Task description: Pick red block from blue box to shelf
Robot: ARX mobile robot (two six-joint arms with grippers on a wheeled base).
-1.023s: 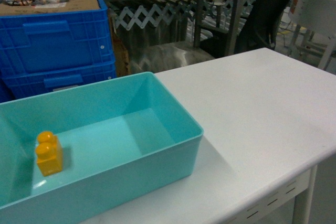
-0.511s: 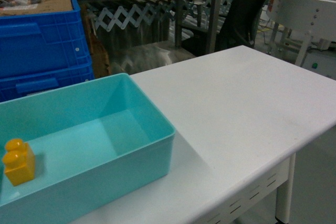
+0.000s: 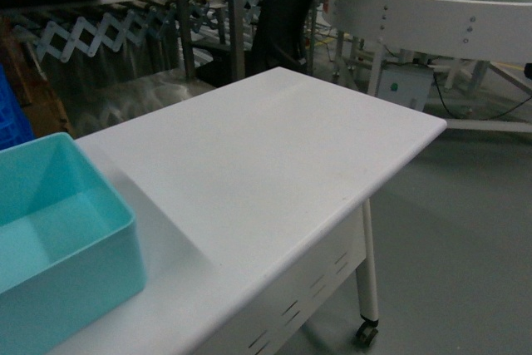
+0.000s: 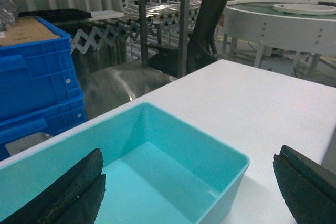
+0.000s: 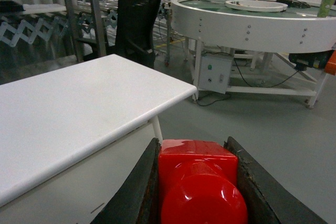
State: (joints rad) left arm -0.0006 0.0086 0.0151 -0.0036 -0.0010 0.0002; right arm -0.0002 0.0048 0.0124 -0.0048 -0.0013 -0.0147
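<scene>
While the right gripper [image 5: 195, 182] pinches the glossy red plastic block [image 5: 199, 182], stud facing the camera, the left gripper [image 4: 189, 192] hangs spread above the turquoise plastic box [image 4: 220, 153].

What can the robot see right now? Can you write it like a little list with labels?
right gripper: shut on the red block, stud facing the camera
left gripper: open, holding nothing, above the blue box
blue box: on the white table; the part in view looks empty
dark blue crates: stacked behind the box
round white platform: standing on the floor, past the table's end
black chair: behind the table
shelf: no placing spot clearly seen yet
</scene>
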